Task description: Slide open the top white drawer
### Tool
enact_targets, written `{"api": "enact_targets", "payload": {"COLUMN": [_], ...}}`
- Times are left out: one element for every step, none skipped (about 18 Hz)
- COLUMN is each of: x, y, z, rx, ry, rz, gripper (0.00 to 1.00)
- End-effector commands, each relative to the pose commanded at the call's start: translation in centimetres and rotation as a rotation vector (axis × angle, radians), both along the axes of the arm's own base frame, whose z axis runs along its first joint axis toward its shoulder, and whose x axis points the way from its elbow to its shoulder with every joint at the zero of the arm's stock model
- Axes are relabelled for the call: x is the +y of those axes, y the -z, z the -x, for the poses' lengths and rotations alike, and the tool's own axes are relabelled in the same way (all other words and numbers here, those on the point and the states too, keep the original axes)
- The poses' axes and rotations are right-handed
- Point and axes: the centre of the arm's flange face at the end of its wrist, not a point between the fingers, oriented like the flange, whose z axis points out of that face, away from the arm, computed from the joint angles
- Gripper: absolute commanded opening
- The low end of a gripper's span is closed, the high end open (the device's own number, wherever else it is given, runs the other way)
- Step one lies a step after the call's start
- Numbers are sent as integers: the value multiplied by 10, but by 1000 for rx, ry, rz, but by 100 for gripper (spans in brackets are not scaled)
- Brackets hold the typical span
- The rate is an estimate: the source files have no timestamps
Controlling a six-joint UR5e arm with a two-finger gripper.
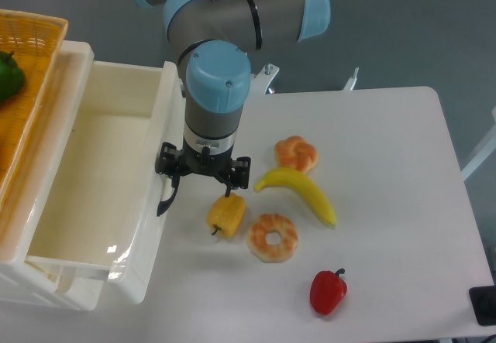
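The arm [217, 103] had grey tube sections with light blue round caps at its joints. Its gripper [203, 174] was black, with short dark fingers.

No legible text, labels, brand marks, numbers or signs appear on any visible surface.

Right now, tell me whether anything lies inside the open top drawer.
No. The top white drawer stands pulled out, and its visible floor shows only bare cream plastic, with nothing lying in it.
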Motion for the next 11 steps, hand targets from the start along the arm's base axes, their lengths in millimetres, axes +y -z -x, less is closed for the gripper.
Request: {"api": "enact_targets", "payload": {"x": [0,1,1,1,1,2,3,3,2,2,1], "y": [0,0,-1,-1,0,-1,-1,0,-1,0,0], "z": [0,-1,-1,-1,-1,-1,-2,-2,1,0,1], "rx": [-2,-6,-9,-13,-16,-24,-35,-46,-48,-51,-53], "ry": [0,0,0,-1,-3,-3,-2,-7,-11,-10,-11], "rz": [-2,-5,-11,-14,-15,-22,-32,-38,-43,-44,-44], "gripper": [100,100,100,100,100,100,100,100,100,100,100]}}
